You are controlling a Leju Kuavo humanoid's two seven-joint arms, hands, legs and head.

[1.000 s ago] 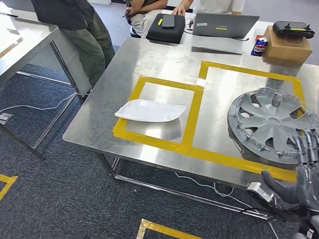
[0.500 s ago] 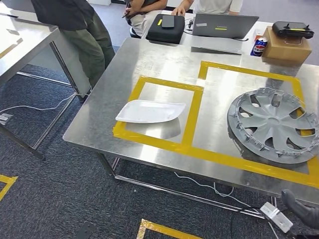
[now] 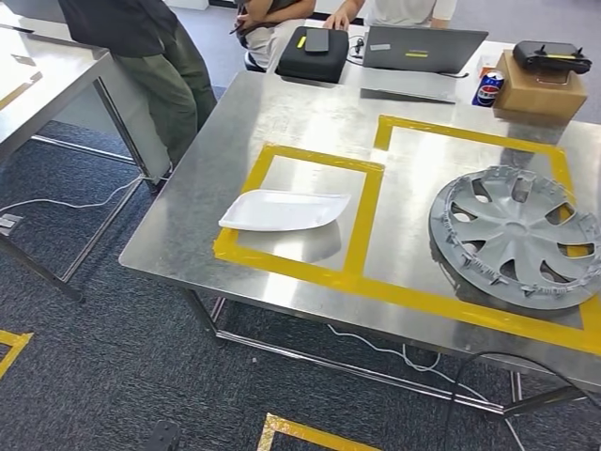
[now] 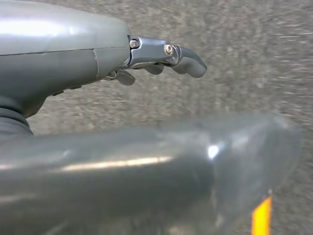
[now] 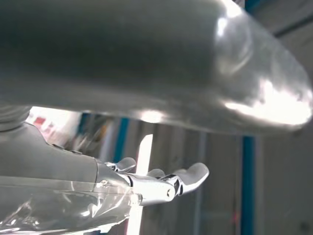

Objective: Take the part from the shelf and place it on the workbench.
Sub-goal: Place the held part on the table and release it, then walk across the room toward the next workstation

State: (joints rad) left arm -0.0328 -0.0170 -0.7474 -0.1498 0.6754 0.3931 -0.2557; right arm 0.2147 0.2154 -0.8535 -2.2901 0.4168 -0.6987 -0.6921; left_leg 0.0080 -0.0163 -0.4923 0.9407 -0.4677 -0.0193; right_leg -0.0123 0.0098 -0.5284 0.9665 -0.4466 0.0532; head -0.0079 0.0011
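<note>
In the head view, the grey wheel cover (image 3: 516,235) lies flat on the steel counter (image 3: 304,113), inside the right-hand square of yellow tape (image 3: 368,211), its right rim overlapping the tape there. A white tray (image 3: 282,209) sits in the left square, well apart from the wheel cover. Along the far edge of the counter are a black case (image 3: 313,54), a laptop (image 3: 422,47), a soda can (image 3: 489,87) and a cardboard box (image 3: 540,85) with a black device on top. People stand or sit behind the counter.

In the left wrist view, the left robot hand (image 4: 147,56) hangs over grey carpet (image 4: 239,58), fingers stretched out and apart, holding nothing.

In the right wrist view, the right robot hand (image 5: 155,183) is likewise extended with fingers (image 5: 191,175) spread and nothing in its grasp, against a blurred background with blue uprights.
</note>
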